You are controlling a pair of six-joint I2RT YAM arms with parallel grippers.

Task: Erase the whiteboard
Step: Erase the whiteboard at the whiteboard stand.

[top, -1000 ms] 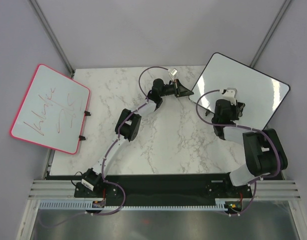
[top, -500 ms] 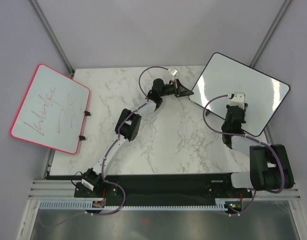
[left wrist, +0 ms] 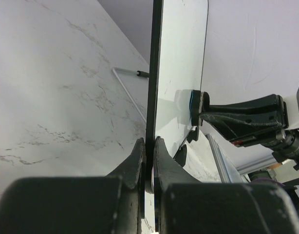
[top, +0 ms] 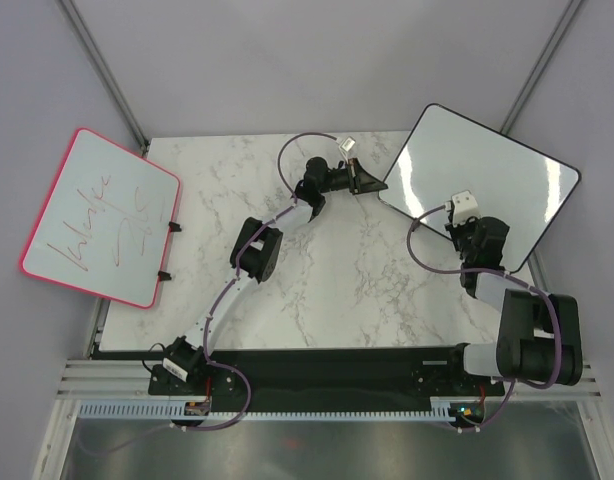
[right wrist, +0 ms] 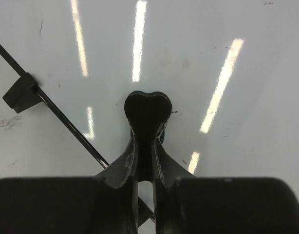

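The whiteboard stands tilted at the bench's far right corner. Its face is turned up toward the arms and looks clean but for a few faint specks. The left pincer is clenched on the board's left rim, probably to brace it so rubbing cannot slide or tip it. The right pincer grasps a small eraser, whose pad is pressed flat against the face by the near edge, ready to wipe. By the look of it, little is left to erase.
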